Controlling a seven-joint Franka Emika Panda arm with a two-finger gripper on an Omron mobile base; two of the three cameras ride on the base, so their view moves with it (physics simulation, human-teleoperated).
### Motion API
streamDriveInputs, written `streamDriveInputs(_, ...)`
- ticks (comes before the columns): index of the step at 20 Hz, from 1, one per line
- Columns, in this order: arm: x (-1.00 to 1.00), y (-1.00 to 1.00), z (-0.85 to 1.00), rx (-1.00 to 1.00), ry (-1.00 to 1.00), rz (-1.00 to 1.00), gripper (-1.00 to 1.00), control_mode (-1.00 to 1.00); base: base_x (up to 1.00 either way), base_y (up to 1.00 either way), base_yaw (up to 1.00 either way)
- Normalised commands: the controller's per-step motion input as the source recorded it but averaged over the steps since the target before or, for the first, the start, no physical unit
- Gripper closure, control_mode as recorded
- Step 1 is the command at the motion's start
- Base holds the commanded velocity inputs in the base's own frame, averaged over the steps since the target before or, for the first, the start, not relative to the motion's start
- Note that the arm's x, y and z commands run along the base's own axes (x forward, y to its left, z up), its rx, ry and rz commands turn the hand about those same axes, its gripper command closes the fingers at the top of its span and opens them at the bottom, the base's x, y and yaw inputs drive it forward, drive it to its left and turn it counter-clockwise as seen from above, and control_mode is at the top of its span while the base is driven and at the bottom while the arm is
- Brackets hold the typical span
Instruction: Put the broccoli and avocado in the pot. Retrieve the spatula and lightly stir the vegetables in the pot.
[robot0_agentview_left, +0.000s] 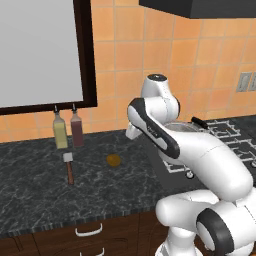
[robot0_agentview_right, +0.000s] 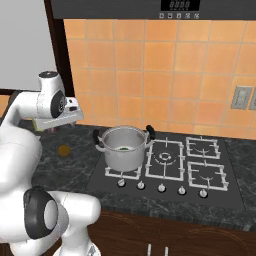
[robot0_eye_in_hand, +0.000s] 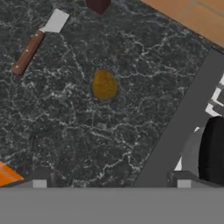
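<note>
Nothing readable — the hood's display (robot0_agentview_right: 180, 5) is blurred.

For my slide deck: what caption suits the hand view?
Open gripper hovers over the dark counter, avocado ahead, spatula beyond it.

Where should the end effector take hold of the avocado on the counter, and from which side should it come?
Come from straight above and close across the middle of the avocado, on its narrower width. It is a small smooth egg-shaped lump lying free on the dark counter, with bare space all around it.
</note>
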Motion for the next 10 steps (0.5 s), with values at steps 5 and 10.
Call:
streamDriveInputs(5, 0.0, 0.1, -0.1, -0.02, 0.02, 0.01, -1.0, -1.0, 0.0, 0.0, 0.0)
streamDriveInputs(10, 0.27, 0.26, -0.41, 0.0, 0.17, -0.01, -1.0, -1.0, 0.0, 0.0, 0.0)
